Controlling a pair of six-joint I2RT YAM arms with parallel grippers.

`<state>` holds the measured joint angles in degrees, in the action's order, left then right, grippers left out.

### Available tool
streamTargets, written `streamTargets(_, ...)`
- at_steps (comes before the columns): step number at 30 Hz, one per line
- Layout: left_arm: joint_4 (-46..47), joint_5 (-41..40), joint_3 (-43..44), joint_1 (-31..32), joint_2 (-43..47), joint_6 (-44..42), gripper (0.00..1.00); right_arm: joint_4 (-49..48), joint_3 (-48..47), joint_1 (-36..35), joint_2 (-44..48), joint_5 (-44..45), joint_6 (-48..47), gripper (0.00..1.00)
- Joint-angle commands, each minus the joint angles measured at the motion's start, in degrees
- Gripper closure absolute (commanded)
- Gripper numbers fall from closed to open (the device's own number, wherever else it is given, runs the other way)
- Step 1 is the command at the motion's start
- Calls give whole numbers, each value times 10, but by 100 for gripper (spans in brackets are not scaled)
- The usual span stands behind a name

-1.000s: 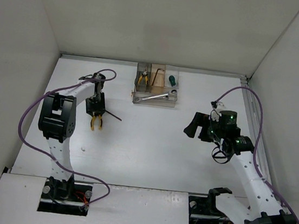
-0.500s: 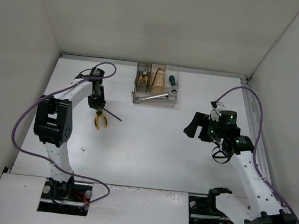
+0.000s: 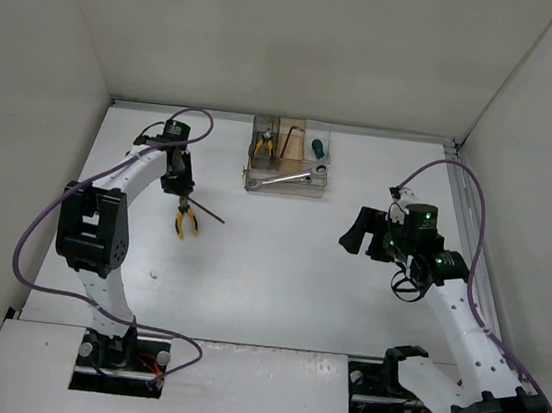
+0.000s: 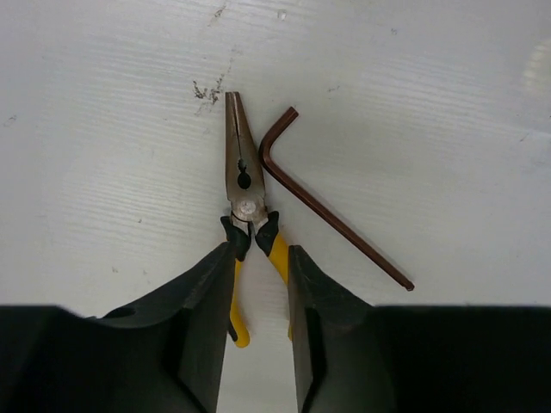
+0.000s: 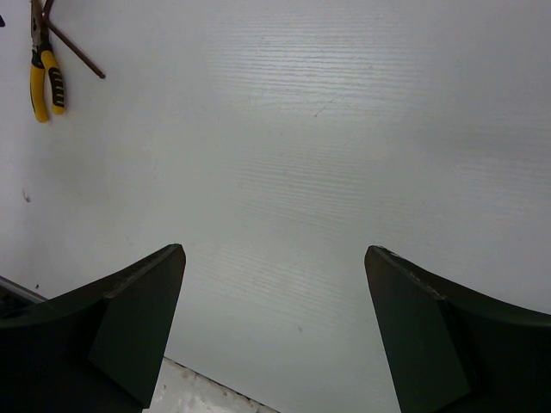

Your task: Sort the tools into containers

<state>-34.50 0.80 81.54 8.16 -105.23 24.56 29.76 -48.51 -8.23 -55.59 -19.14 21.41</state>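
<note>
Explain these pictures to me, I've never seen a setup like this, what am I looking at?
Two robot arms stand on a white table. One camera looks down from above; one rides on each wrist. Yellow-handled pliers and a dark hex key lie side by side on the table. The left gripper hovers above the pliers; it grips nothing. The right gripper is open and empty. At the back, a clear organizer box holds other tools.

The left arm (image 3: 138,165) and right arm (image 3: 462,330) have white links with bulky black joint housings (image 3: 92,229). Purple cables (image 3: 37,228) loop along both. Green lights (image 3: 419,216) dot the right arm. The left gripper (image 4: 260,249) and right gripper (image 5: 274,250) have matte black, wedge-shaped fingers (image 5: 129,318).
</note>
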Motion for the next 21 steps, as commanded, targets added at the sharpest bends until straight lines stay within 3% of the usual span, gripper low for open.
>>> streamTargets(1, -8, -4, 33, 3, -12, 7, 72, -21, -8, -2, 12, -5, 2, 17)
streamTargets(5, -22, -34, 63, 3, -37, 12, 65, -21, -6, -1, 15, -6, 3, 17)
streamTargets(21, -30, -32, 64, 3, -84, 18, 67, -22, -6, -1, 11, -4, 5, 17)
